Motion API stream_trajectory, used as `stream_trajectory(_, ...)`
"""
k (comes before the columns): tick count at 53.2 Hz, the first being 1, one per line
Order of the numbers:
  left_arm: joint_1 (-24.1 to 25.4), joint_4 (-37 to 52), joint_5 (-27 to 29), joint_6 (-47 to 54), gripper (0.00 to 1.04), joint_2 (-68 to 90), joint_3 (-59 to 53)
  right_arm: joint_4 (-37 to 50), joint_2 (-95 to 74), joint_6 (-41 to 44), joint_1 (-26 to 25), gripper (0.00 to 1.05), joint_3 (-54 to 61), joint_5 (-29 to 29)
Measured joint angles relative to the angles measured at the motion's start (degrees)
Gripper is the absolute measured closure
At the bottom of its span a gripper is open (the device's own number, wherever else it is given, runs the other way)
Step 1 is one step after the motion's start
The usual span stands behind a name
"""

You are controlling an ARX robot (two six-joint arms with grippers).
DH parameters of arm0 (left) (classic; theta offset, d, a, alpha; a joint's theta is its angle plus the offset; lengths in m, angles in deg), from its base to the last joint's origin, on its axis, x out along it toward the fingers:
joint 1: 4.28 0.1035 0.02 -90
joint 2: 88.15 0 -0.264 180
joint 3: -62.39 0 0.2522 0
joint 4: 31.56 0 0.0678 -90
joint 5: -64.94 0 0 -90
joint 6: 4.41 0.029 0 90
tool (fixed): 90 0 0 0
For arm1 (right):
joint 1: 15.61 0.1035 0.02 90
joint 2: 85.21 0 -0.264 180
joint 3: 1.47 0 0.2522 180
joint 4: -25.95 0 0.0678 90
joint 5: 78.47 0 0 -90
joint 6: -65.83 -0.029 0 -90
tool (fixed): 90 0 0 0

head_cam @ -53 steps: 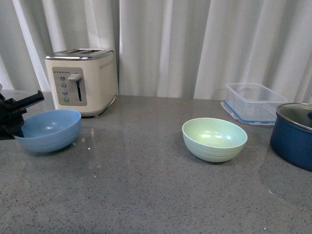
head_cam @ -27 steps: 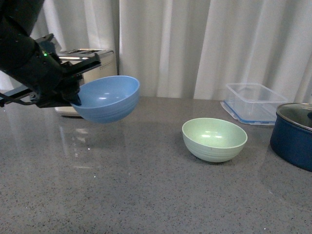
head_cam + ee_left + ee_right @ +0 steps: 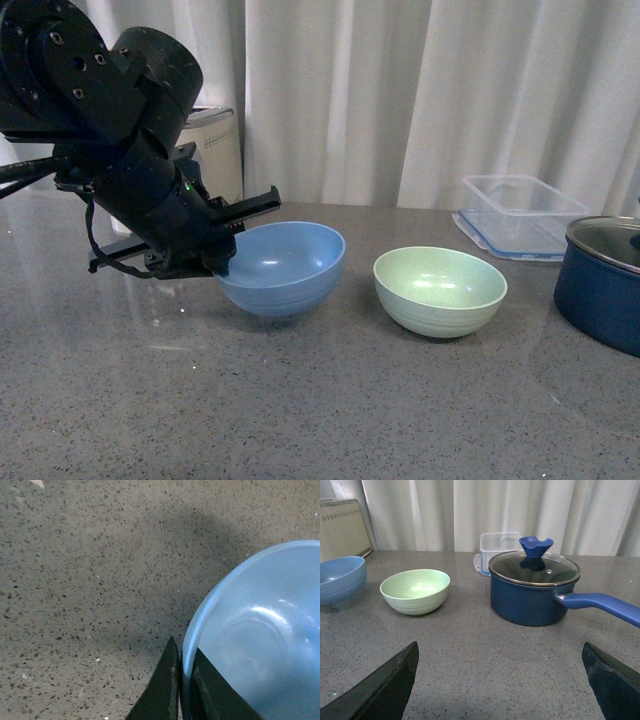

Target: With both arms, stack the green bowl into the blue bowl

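The left end effector point(image 3: 183, 666) is clamped on the rim of the blue bowl point(image 3: 285, 265), one finger inside and one outside. That bowl is low over the table point(image 3: 300, 420), just beside the green bowl point(image 3: 440, 288). The right end effector point(image 3: 500, 647) gapes wide, empty. By my judgement, only the placing is done; the green bowl is not yet lifted in.
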Motion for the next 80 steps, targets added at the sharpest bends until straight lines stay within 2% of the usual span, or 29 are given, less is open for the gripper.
stream_trajectory(23, -1.62, -1.07, 0.94, 0.33, 1.01, 3.72, 2.36, 0.00, 0.00, 0.00, 0.00, 0.10, 0.00, 0.00)
stream_trajectory(30, -1.88, -0.57, 0.11, 0.46, 0.77, 3.74, 2.38, 0.00, 0.00, 0.02, 0.00, 0.10, 0.00, 0.00)
stream_trajectory(35, -1.90, 2.60, -0.98, 0.85, 0.56, 1.90, 0.87, 0.00, 0.00, 0.00, 0.00, 0.10, 0.00, 0.00)
stream_trajectory(37, -1.90, 4.35, -0.59, 1.25, 0.51, 0.72, -0.24, 0.00, 0.00, 0.00, 0.00, 0.10, 0.00, 0.00)
stream_trajectory(43, -1.46, 14.80, -0.13, 4.59, 0.33, -5.60, -6.45, 0.00, 0.00, 0.00, 0.00, 0.10, 0.00, 0.00)
stream_trajectory(46, -1.20, 22.69, 1.62, 6.27, 0.22, -10.14, -10.62, 0.00, 0.00, 0.00, 0.00, 0.10, 0.00, 0.00)
stream_trajectory(49, -1.16, 27.19, 3.43, 8.20, 0.16, -12.85, -12.11, 0.00, -0.02, 0.02, 0.00, 0.10, 0.00, 0.00)
stream_trajectory(52, -0.90, 36.02, 8.39, 13.00, 0.25, -15.78, -16.02, 0.02, 0.00, 0.00, 0.00, 0.10, 0.00, -0.04)
stream_trajectory(55, -0.24, 43.58, 9.99, 16.79, 0.34, -18.73, -21.53, 0.00, -0.02, 0.00, 0.00, 0.10, 0.00, -0.02)
stream_trajectory(62, 1.88, 53.11, 8.90, 21.53, 0.55, -24.02, -35.56, 0.02, 0.00, 0.00, 0.00, 0.10, 0.00, 0.00)
stream_trajectory(65, 3.26, 56.08, 7.65, 22.71, 0.70, -26.93, -43.60, 0.00, 0.00, 0.00, 0.00, 0.10, 0.00, 0.00)
stream_trajectory(68, 4.04, 57.64, 7.02, 23.08, 0.78, -28.83, -47.78, 0.00, 0.00, 0.00, 0.00, 0.10, 0.00, -0.02)
stream_trajectory(73, 5.60, 60.67, 5.51, 23.41, 1.00, -34.32, -55.67, 0.00, 0.00, 0.00, 0.00, 0.10, 0.00, -0.02)
stream_trajectory(80, 7.08, 62.75, 3.54, 23.91, 1.01, -40.28, -63.87, 0.00, 0.00, 0.00, 0.00, 0.10, 0.00, 0.00)
